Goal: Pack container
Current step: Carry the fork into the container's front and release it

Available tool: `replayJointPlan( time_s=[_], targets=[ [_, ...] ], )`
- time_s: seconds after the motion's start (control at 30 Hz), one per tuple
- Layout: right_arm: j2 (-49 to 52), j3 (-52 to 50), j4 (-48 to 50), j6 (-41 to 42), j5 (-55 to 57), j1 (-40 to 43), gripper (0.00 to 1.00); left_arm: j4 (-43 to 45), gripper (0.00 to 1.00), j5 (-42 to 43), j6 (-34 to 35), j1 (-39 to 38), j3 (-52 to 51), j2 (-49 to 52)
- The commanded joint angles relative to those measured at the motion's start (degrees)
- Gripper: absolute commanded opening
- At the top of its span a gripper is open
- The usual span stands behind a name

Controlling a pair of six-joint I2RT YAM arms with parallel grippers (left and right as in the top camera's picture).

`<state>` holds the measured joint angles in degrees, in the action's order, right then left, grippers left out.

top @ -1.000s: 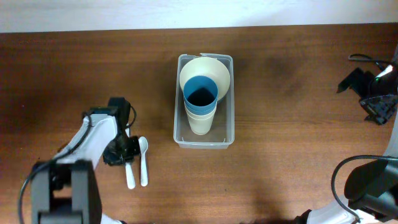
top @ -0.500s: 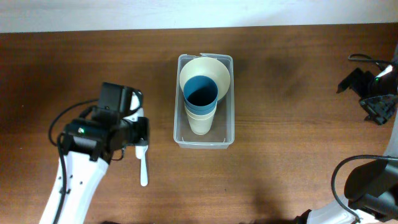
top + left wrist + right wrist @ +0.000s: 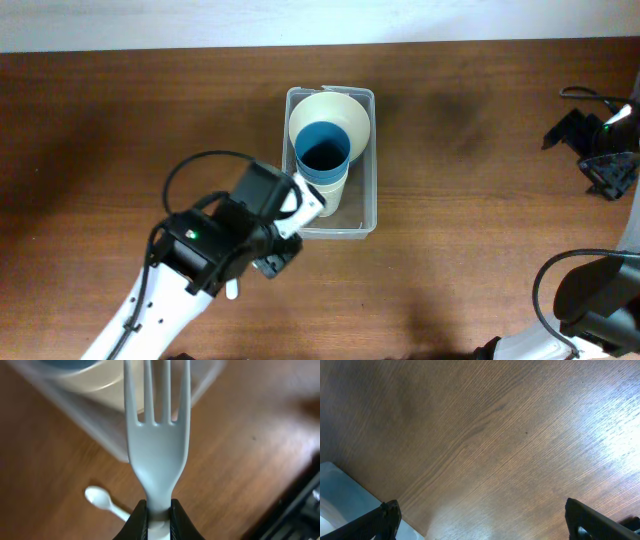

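Wooden table: dark brown, grain running left to right, filling nearly the whole overhead view, with a darker smudge in the surface toward 2 o'clock. A pale off-white strip runs along the table's far edge at 12 o'clock; wall or floor, cannot tell. Right wrist view: same wood, bright glare toward 2 o'clock, dimmer toward 10 o'clock.

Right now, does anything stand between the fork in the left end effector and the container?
Nothing visible does: the fork has its tines right at the container near wall. Inside, though, the cream bowl and the stacked cups fill most of the space, leaving open floor only alongside them.
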<state>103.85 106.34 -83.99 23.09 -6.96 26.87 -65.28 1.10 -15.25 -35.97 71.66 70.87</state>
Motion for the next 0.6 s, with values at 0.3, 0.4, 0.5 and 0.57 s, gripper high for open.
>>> replayJointPlan(
  time_s=[0.3,0.4,0.5,0.57],
  targets=[
    [-1.3,0.8,0.0,-0.4,0.3,0.2,0.99,9.6,0.01,1.2,-29.5,-10.8,0.6,6.7],
    [-1.3,0.8,0.0,-0.4,0.3,0.2,0.99,11.5,0.01,-3.0,-32.0,-10.8,0.6,11.3],
    [-1.3,0.8,0.0,-0.4,0.3,0.2,0.99,14.0,0.01,-9.7,-34.1,-10.8,0.6,16.1],
    [-1.3,0.8,0.0,-0.4,0.3,0.2,0.99,15.7,0.01,-13.1,-34.4,-10.8,0.6,18.2]
  ],
)
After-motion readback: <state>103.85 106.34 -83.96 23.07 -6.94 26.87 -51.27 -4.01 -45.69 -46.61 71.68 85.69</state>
